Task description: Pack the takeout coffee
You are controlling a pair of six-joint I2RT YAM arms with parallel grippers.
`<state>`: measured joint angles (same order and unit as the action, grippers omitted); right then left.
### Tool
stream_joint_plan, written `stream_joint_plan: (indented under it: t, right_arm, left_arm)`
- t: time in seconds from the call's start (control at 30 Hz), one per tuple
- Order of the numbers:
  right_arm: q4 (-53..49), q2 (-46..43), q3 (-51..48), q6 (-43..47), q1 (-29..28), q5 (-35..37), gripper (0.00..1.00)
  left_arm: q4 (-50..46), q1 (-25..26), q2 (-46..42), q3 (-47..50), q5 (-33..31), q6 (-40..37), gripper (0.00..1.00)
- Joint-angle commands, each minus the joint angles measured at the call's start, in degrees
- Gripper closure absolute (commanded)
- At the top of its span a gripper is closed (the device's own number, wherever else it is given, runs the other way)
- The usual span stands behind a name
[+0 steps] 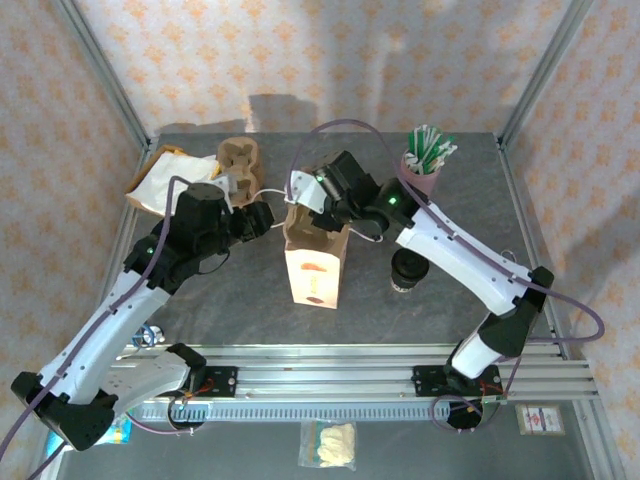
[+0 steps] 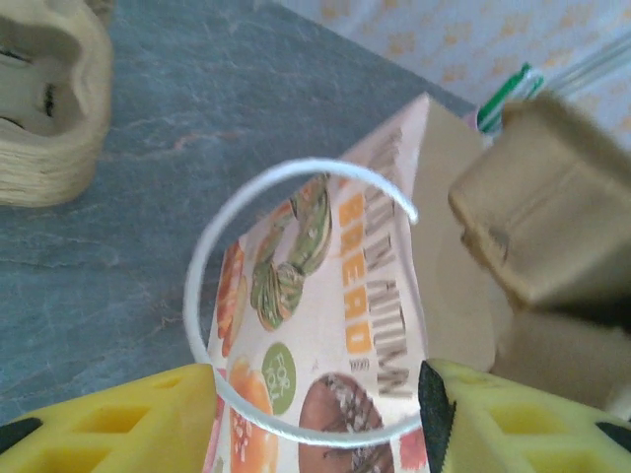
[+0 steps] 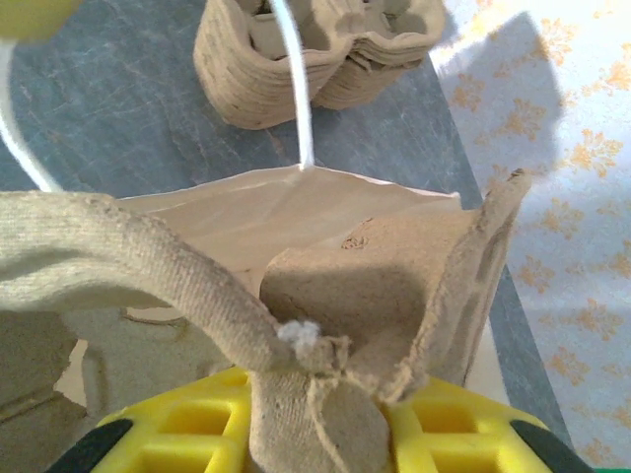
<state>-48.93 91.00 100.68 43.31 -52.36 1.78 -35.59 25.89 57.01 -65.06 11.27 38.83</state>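
The takeout coffee, a cup under a black lid, stands on the table right of the printed paper bag, beside my right forearm. My right gripper is shut on a brown pulp cup carrier and holds it over the bag's open mouth. From the left, my left gripper stands open just clear of the bag's printed side. The bag's white cord handle loops between its yellow fingers. The held carrier shows at the right of the left wrist view.
A stack of pulp cup carriers sits at the back, left of the bag. A pink cup of straws stands back right. Flat paper bags lie at the back left corner. Cage posts edge the table.
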Motion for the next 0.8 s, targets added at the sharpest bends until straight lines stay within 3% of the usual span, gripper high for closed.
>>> stream_joint_plan:
  t: [0.0, 0.47, 0.77]
  right_arm:
    - [-2.74, -2.33, -1.51, -0.58, -1.62, 3.02, 0.72]
    - [-5.08, -5.99, -3.20, -1.56, -2.01, 2.19, 0.72]
    - [-5.06, -4.75, -6.70, -0.48, -2.00, 0.98, 0.71]
  left_arm:
    - [3.92, -1.45, -1.57, 1.20, -0.54, 1.64, 0.39]
    - [14.74, -2.25, 3.41, 5.06, 7.05, 2.90, 0.38]
    - [16.78, -2.25, 5.39, 3.83, 9.14, 3.01, 0.82]
